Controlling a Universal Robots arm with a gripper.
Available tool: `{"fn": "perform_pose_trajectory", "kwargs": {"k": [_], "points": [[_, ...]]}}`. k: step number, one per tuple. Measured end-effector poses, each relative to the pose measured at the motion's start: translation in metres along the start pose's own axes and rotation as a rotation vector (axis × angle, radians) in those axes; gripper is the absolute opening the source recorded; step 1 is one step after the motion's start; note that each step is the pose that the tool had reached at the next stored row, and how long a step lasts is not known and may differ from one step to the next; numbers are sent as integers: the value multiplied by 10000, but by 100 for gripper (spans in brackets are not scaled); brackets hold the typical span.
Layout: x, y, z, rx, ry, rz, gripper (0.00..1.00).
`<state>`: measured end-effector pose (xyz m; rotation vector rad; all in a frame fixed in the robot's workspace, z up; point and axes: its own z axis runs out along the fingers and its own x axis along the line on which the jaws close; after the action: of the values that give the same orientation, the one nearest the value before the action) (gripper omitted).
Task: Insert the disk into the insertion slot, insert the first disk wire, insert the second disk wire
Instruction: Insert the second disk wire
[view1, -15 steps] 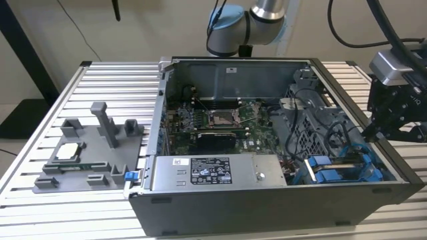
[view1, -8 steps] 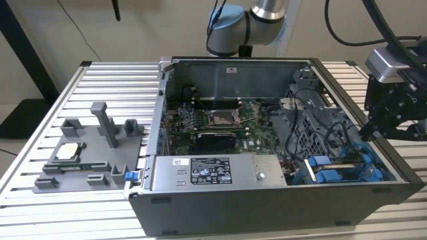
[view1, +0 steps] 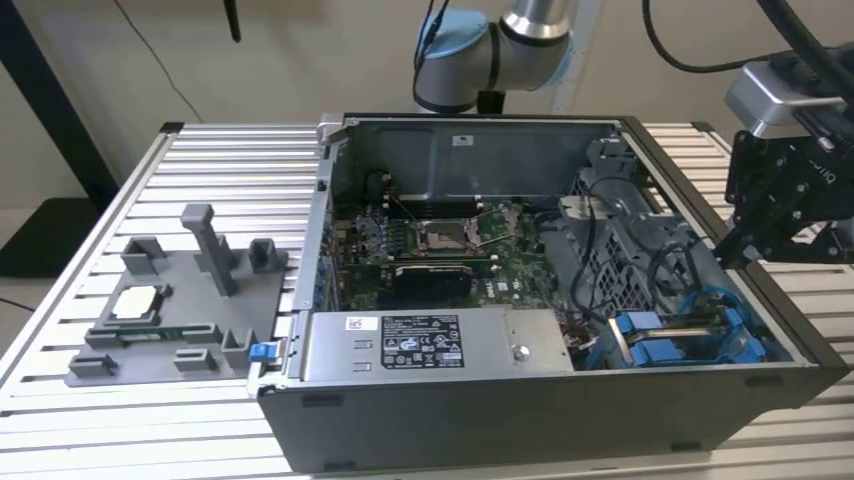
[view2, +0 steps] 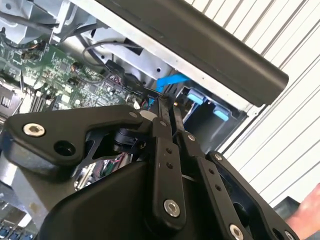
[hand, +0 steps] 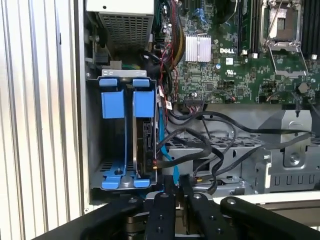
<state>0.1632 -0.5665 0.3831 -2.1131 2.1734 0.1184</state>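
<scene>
The disk (hand: 148, 142) sits edge-up in the insertion slot (hand: 95, 150), a grey metal bay with two blue carriers (hand: 113, 102) side by side. In the exterior view this cage (view1: 667, 340) is at the case's front right corner. A blue wire (hand: 164, 145) and black wires (hand: 210, 150) run from the disk's end across the cage. My gripper (hand: 176, 182) hangs above the case's right edge (view1: 737, 255), over that end of the disk. Its fingers (view2: 162, 130) are shut on the end of a black wire. The blue wire (view2: 172, 80) passes just below the fingertips.
The open computer case (view1: 534, 400) lies on a slatted aluminium table (view1: 200, 160). Inside are the motherboard (view1: 427, 240) and a grey power supply box (view1: 427, 345) with a sticker. A grey fixture (view1: 174, 310) with small parts stands at the exterior view's left.
</scene>
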Motion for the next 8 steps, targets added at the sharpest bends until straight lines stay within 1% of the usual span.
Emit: {"fn": "perform_pose_trajectory", "kwargs": {"k": [3,8], "points": [[-4,78,-41,7,-4,0,0],[-2,236,-70,17,-1,-2,0]]}}
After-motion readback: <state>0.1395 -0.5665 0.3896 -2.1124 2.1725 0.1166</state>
